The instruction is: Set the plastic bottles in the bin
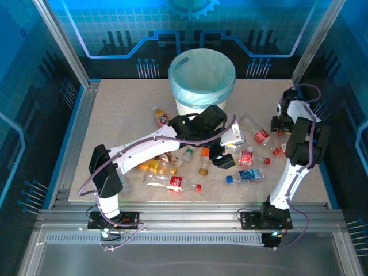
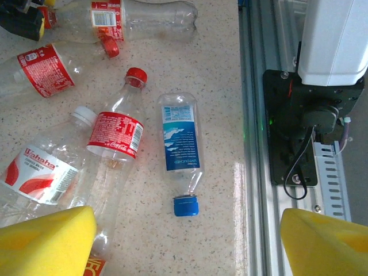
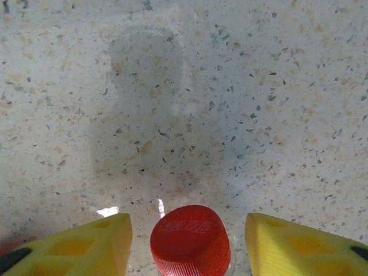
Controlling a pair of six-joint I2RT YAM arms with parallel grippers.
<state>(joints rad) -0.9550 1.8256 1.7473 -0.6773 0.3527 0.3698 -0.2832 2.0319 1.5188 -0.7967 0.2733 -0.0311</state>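
The bin (image 1: 201, 75) stands at the back of the table, lined with a light blue bag. Plastic bottles lie scattered in front of it. My left gripper (image 1: 223, 157) (image 2: 187, 247) hovers open over a blue-capped, blue-labelled bottle (image 2: 181, 144) (image 1: 246, 174); its yellow fingers (image 2: 46, 241) stand wide apart with nothing between them. Left of that bottle lie red-labelled ones (image 2: 115, 138). My right gripper (image 1: 280, 131) (image 3: 190, 244) is open around a bottle's red cap (image 3: 190, 238), with a gap between the cap and each finger (image 3: 75, 247).
More bottles lie by the left arm: a clear one with a red label (image 1: 172, 182), an orange one (image 1: 155, 167), and one near the bin (image 1: 161, 117). The metal rail (image 2: 259, 115) and the right arm's base (image 2: 310, 115) border the table's near edge.
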